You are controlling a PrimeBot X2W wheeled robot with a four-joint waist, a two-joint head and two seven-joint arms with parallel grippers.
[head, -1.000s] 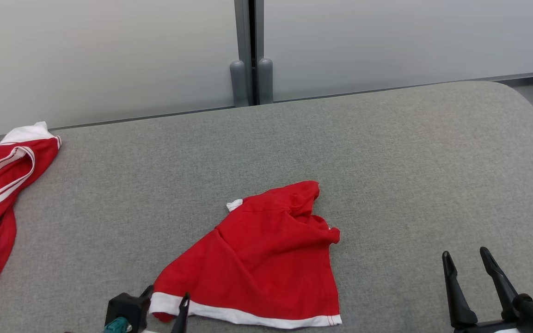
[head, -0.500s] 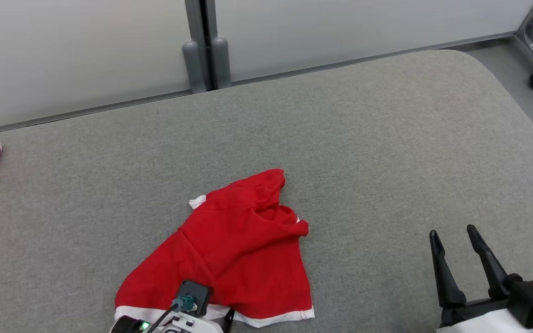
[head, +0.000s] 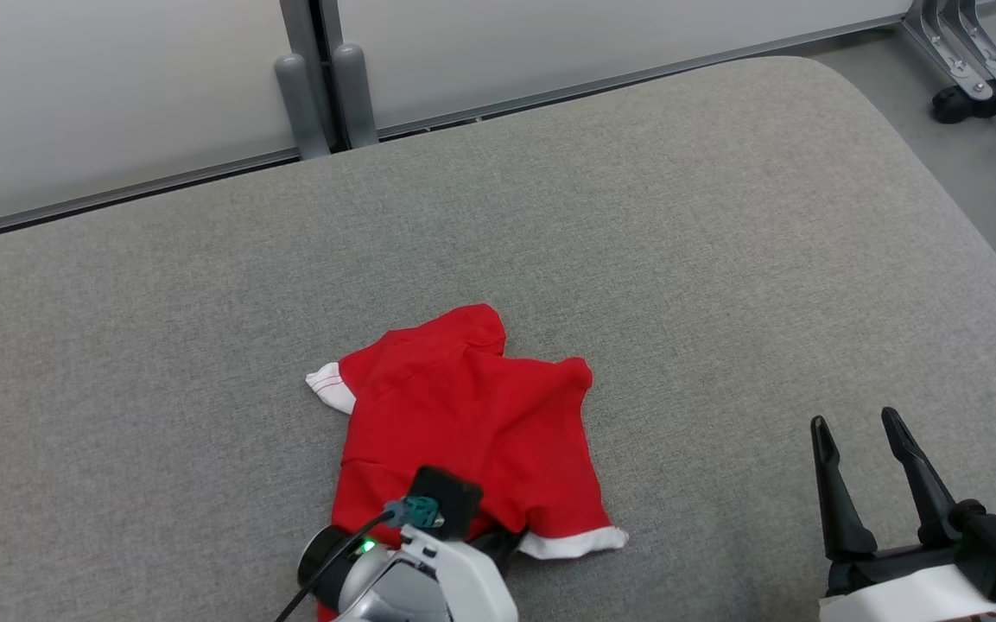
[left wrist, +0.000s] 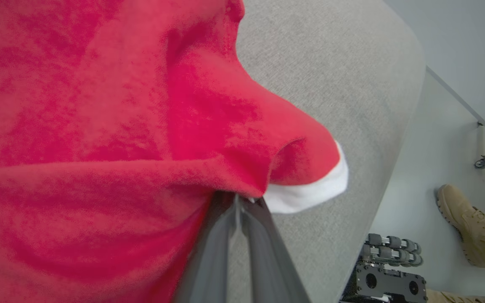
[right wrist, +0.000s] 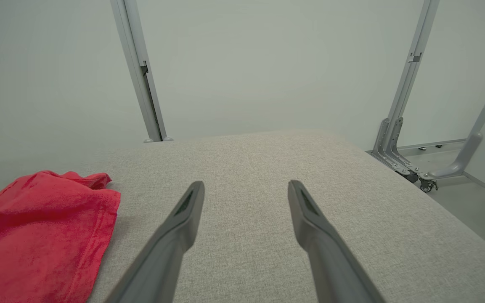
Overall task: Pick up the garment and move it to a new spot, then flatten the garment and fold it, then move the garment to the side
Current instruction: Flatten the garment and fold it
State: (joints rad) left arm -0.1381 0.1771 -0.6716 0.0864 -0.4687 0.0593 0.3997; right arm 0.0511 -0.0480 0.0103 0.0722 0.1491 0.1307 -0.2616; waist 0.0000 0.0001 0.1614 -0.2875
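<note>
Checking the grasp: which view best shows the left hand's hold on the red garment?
The left wrist view: the left hand is closed, pinching the red garment by its edge at the fingertips. In the head view the wrist covers the fingertips, though most of the garment shows. The right wrist view catches one garment corner.

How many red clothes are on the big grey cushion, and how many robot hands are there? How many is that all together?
Red garments: 2
Robot hands: 2 (left hand, shut on one red garment; right hand, open above the cushion)
Total: 4
</note>
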